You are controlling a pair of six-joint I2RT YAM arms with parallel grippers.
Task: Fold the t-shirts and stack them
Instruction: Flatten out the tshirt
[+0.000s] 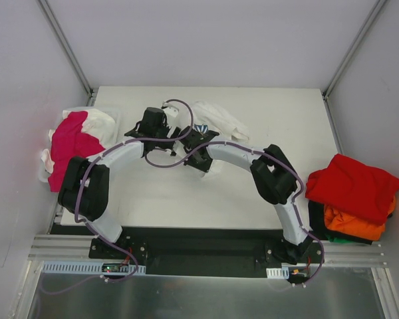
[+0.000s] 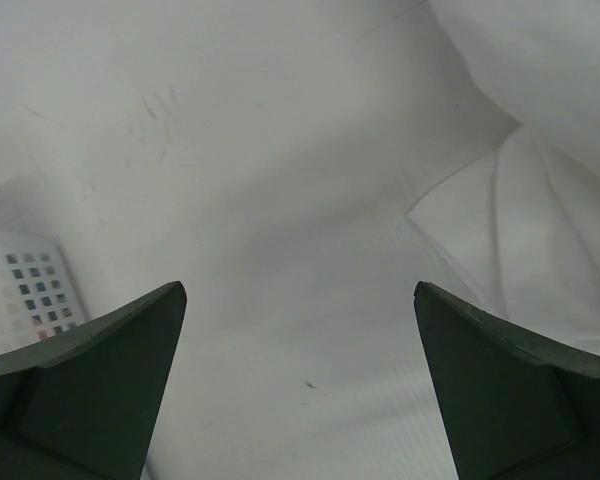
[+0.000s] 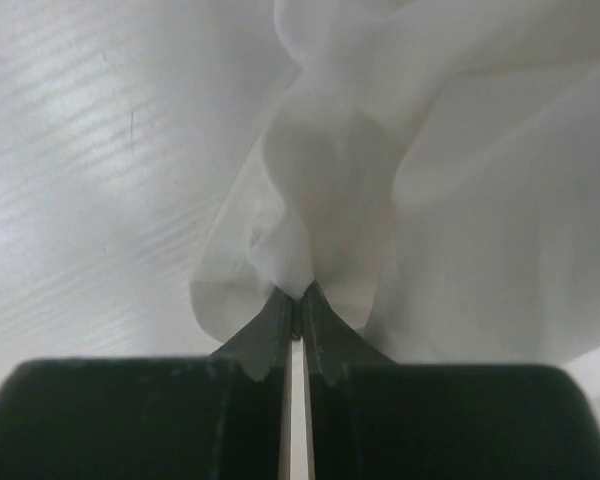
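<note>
A crumpled white cloth t-shirt lies at the back middle of the pale matte table. It is bunched, with no clear front. Its long axis seems to run from the back edge toward the near side, though both arms hide much of it. The fabric is thin and soft, falling in rounded folds. The right gripper is clamped tight on a pinched fold of this shirt. The left gripper hovers beside the shirt's edge, its dark wedge-shaped fingers spread wide and holding nothing. A heaped magenta-pink t-shirt sits at the left. At the right, a folded red t-shirt tops an orange t-shirt.
</note>
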